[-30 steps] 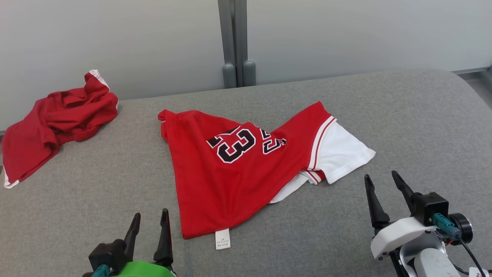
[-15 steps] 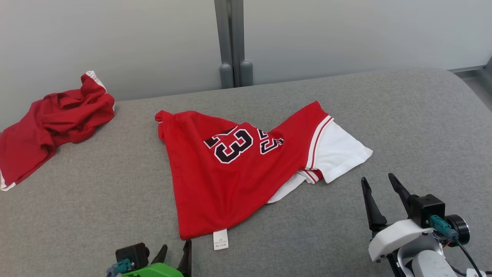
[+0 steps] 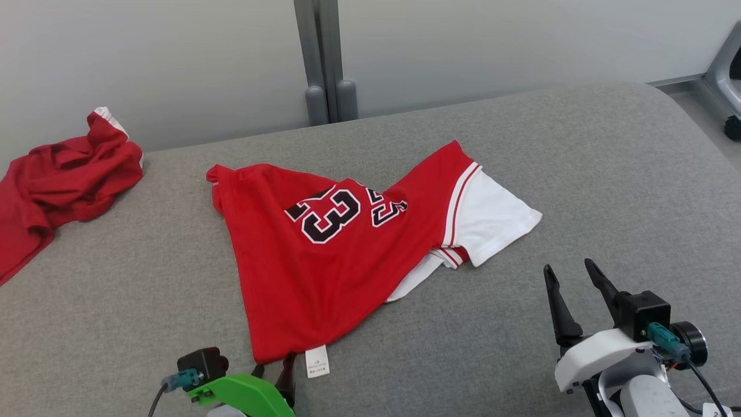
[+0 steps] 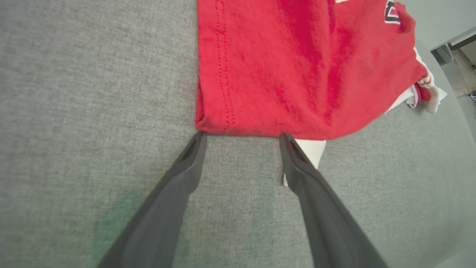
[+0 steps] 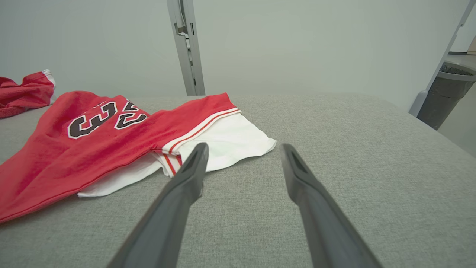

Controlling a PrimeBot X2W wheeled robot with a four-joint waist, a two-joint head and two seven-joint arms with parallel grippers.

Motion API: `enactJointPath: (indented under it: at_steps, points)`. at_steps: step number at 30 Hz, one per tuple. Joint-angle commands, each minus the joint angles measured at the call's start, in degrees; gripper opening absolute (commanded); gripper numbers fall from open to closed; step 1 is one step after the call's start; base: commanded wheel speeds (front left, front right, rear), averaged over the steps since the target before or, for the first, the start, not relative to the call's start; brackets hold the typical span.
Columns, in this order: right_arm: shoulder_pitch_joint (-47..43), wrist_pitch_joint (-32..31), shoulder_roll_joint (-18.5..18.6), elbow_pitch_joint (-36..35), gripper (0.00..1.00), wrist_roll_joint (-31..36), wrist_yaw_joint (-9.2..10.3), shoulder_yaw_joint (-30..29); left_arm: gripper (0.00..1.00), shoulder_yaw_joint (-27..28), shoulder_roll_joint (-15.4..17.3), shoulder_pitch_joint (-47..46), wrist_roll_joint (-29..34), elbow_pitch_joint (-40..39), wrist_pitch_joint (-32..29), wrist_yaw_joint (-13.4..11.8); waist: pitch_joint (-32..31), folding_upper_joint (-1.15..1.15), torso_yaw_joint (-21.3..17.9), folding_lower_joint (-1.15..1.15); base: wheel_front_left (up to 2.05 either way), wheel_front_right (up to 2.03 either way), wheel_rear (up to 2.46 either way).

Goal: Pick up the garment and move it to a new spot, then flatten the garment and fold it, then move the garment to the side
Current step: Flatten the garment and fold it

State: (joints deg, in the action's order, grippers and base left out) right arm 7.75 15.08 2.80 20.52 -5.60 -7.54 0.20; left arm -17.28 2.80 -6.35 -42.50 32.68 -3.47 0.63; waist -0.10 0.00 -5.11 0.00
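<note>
Red, soft knit cloth makes up the jersey [image 3: 312, 260], which lies in the middle of the head picture on a grey pad [image 3: 608, 174]. The pad is woven and a bit fuzzy, with a rounded corner at the upper right. The jersey is not flat. It is folded over into a rough three-cornered shape, and big black numbers [image 3: 324, 214] with white edges are bent by a crease. One white sleeve [image 3: 492, 217] with thin red stripes sticks out to the right, smooth and square. A small white tag [image 3: 316, 362] hangs from the bottom hem. The left gripper [image 4: 241, 137] sits at the bottom of the head picture with its two dark, pointed fingers spread wide. In the left wrist picture their tips are right at the hem, one at the corner and one by the tag, and they hold nothing. The right gripper [image 3: 568, 267] is at the lower right, wide open too, with nothing in it, near the sleeve but apart from it. A red cloth heap [image 3: 58, 179], all crumpled, lies at the far left. A dark round bin [image 5: 446, 96] stands at the right edge of the right wrist picture, and I cannot tell what is inside. A grey metal post [image 3: 322, 58] runs up a plain pale wall [image 3: 521, 40].
</note>
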Motion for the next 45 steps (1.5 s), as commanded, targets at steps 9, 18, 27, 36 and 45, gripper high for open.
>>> enactJointPath:
  at_steps: [9,18,27,36,45]
  points:
    - [1.10,0.12,0.19,-0.64,1.00,0.29,0.11,-0.70,0.48,0.08,0.20,-4.27,-6.57,2.20,3.13,-0.93,2.12,0.00,-1.14,0.00,0.00,0.00,0.00]
    - [3.57,0.12,0.18,0.13,1.00,2.46,0.11,-1.79,0.00,-1.95,0.20,-8.04,-8.23,3.98,7.44,-0.46,4.23,0.00,-0.40,0.00,0.00,0.00,0.00]
    - [14.46,-1.49,2.30,10.73,1.00,11.62,0.11,-7.96,0.00,-3.53,0.75,-10.36,-5.46,2.76,11.22,0.29,7.51,0.00,2.98,0.00,0.00,0.00,0.00]
    - [27.94,-8.52,7.73,25.78,1.00,10.42,0.11,-4.26,0.00,-5.61,0.70,-11.82,-4.27,-0.66,11.61,0.36,12.55,0.00,6.48,0.00,0.00,0.00,0.00]
    - [35.65,-14.37,9.88,38.29,1.00,3.71,0.11,5.04,0.00,-6.88,0.88,-13.64,-3.87,-2.93,11.30,0.25,15.61,0.00,7.75,0.00,0.00,0.00,0.00]
